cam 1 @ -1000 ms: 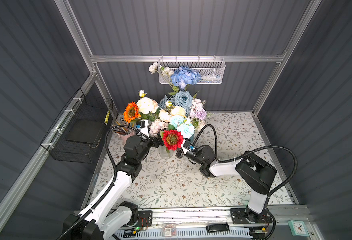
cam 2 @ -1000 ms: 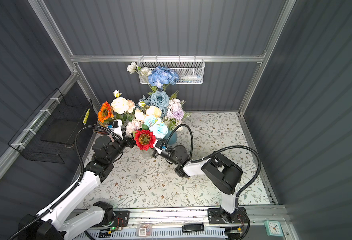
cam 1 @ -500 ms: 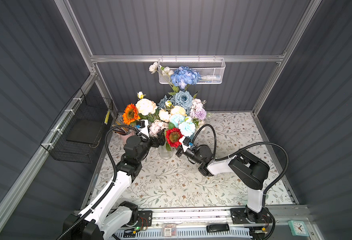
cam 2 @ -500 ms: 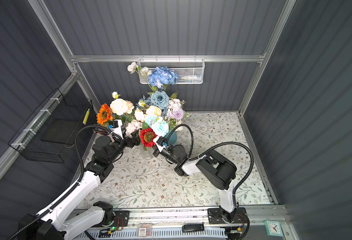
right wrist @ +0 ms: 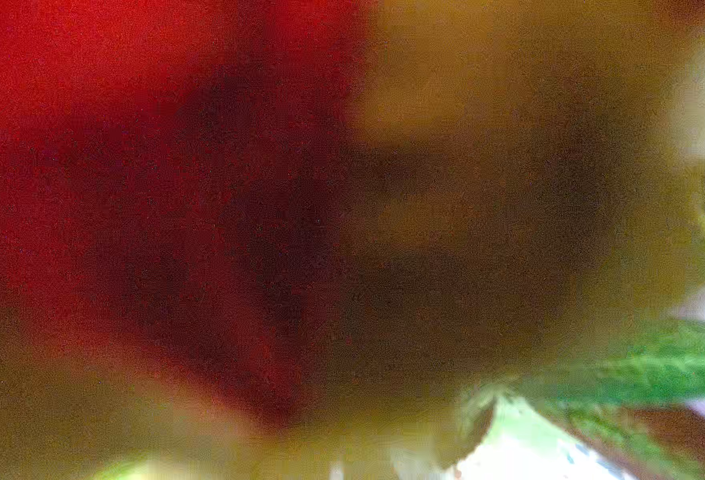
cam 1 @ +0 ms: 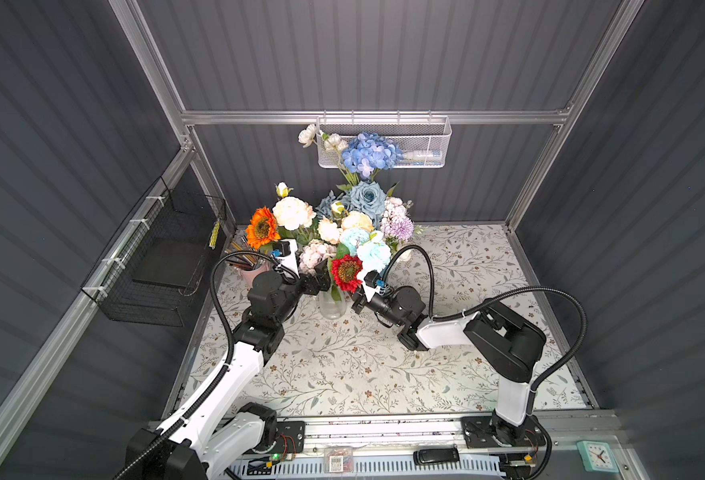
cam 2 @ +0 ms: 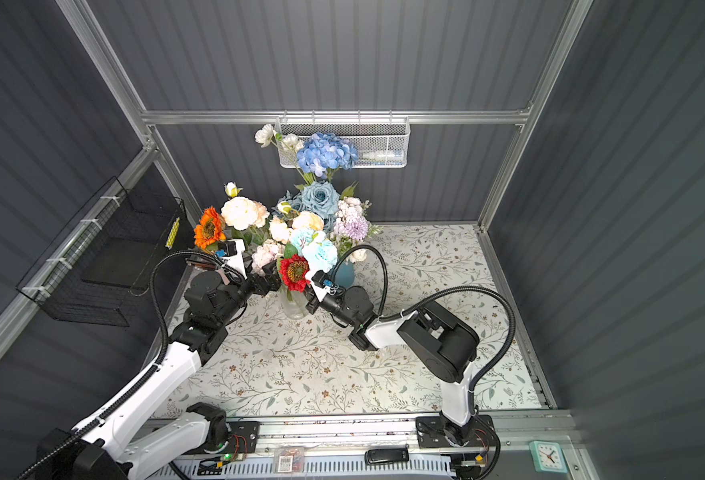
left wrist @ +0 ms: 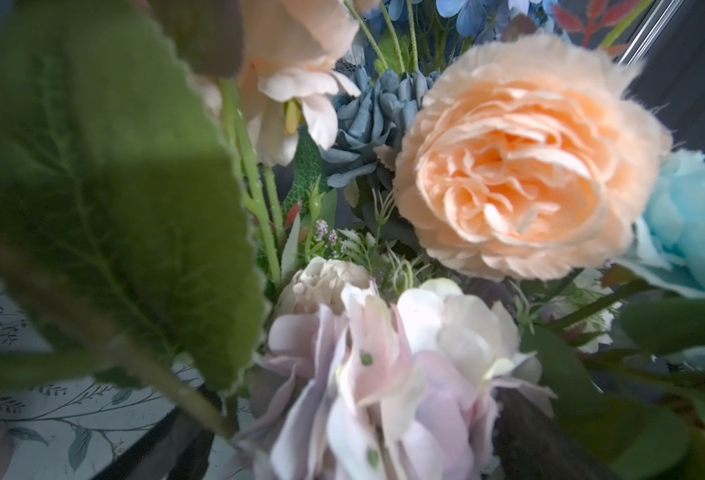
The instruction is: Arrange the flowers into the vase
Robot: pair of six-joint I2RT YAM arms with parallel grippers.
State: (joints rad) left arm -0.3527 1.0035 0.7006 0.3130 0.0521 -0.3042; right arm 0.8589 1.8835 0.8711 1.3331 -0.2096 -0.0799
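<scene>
A big bunch of flowers point(cam 1: 342, 224) stands at the back of the table in both top views. A red sunflower point(cam 1: 345, 272) point(cam 2: 294, 271) sits over a clear glass vase point(cam 1: 332, 307) point(cam 2: 293, 308). My right gripper point(cam 1: 357, 297) point(cam 2: 311, 298) is at that vase's right side; the red bloom hides its jaws, and the right wrist view is a red and olive blur. My left gripper point(cam 1: 316, 279) point(left wrist: 352, 428) is open at the vase's left. A pale lilac-pink bloom point(left wrist: 384, 365) lies between its dark fingers point(left wrist: 184, 432).
A teal vase point(cam 2: 344, 272) stands behind the glass one. A pink cup of pencils point(cam 1: 255, 272) is by my left arm. A black wire basket point(cam 1: 163, 257) hangs on the left wall and a white mesh basket point(cam 1: 384, 141) on the back wall.
The red sunflower has turned and drawn in closer over the glass vase as my right arm pushed toward it. My left arm has not moved.
</scene>
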